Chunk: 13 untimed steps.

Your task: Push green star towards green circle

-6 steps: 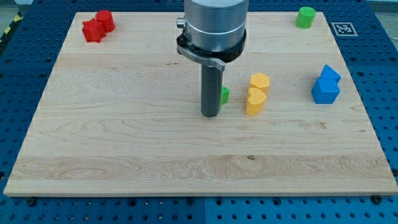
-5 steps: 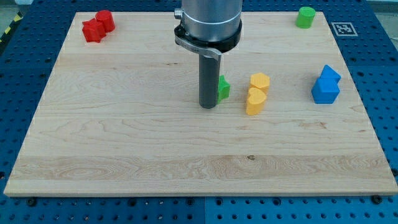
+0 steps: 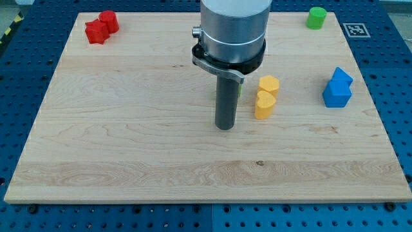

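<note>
My tip [image 3: 224, 127] rests on the wooden board [image 3: 129, 148] just left of the two yellow blocks. The green star is almost wholly hidden behind my rod; only a thin green sliver [image 3: 239, 91] shows at the rod's right edge, above the tip. The green circle [image 3: 316, 17] stands at the view's top right, far up and right of the tip and the star.
Two yellow blocks [image 3: 266, 96] stand touching, one above the other, right of my rod. Two blue blocks [image 3: 337, 87] sit at the right edge. Two red blocks [image 3: 102, 26] sit at the top left corner.
My rod has moved right and down the view. It now covers the green star, which showed more plainly at the rod's right side before.
</note>
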Each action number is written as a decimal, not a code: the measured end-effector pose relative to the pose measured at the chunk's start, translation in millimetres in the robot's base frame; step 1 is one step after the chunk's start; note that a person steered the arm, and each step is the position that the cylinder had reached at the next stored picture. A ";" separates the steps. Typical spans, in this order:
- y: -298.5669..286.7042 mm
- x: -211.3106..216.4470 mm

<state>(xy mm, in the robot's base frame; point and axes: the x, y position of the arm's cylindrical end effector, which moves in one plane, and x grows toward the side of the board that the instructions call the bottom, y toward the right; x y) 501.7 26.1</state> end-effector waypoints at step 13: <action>80.9 -186.5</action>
<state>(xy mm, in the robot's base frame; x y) 315.2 107.0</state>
